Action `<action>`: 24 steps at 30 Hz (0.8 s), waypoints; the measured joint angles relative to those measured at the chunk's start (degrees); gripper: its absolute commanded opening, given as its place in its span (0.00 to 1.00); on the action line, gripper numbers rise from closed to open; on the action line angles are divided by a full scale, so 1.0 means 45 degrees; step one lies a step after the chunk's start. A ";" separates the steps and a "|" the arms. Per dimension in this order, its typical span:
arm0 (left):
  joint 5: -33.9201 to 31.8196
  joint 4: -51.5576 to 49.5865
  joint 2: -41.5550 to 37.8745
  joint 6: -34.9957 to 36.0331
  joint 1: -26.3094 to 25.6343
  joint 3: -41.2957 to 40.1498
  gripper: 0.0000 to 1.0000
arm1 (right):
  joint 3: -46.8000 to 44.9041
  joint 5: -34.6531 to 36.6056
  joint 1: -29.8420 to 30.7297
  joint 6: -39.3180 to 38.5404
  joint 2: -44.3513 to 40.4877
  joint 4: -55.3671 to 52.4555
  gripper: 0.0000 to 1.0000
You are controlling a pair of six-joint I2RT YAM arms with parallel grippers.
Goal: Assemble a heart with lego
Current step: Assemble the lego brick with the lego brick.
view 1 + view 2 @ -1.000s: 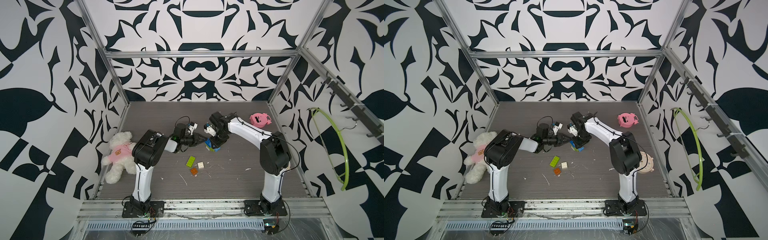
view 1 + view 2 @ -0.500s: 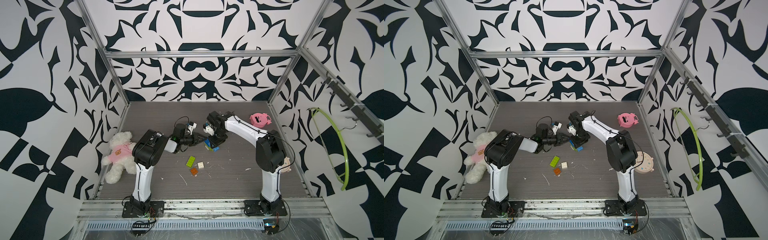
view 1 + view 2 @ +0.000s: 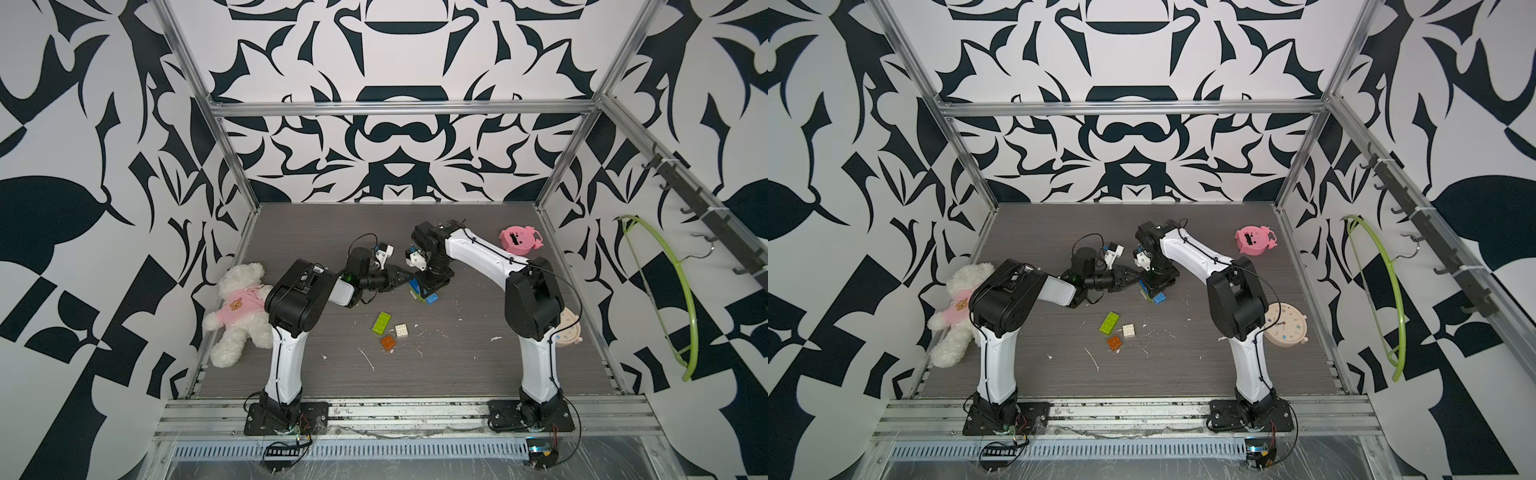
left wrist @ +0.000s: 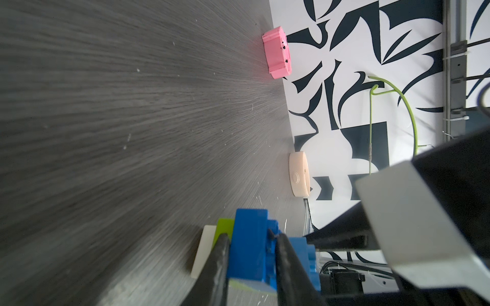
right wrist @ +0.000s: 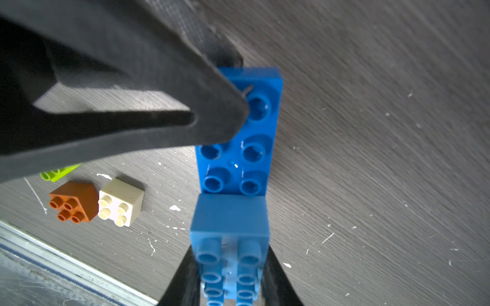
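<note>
At mid-worktop (image 3: 457, 374), the heart (image 3: 423, 291) sits between both arms: a stepped cluster of studded hard-plastic bricks, blue with lime green and white parts. The left jaws are closed on a blue brick (image 4: 249, 246) of it. The right jaws are closed on its end brick (image 5: 230, 225), also blue. Both sets of jaws crowd the cluster and hide most of it in both top views. Nearer the arm bases lie three loose bricks, close together: an oblong green brick (image 3: 382, 322), a square white brick (image 3: 401, 331) and a square orange brick (image 3: 388, 342). A fluffy bear (image 3: 239, 311) lies at the left edge. A round pink toy (image 3: 519, 242) and a round cream clock (image 3: 1285, 324) lie at the right, well apart from the bricks. The worktop is grey wood-grain, flecked with white scraps.
</note>
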 measured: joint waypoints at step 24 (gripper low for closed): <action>-0.0170 -0.0121 -0.0481 -0.0083 -0.0024 -0.0835 0.39 | 0.0423 0.0578 0.0175 -0.0097 -0.1234 0.0520 0.48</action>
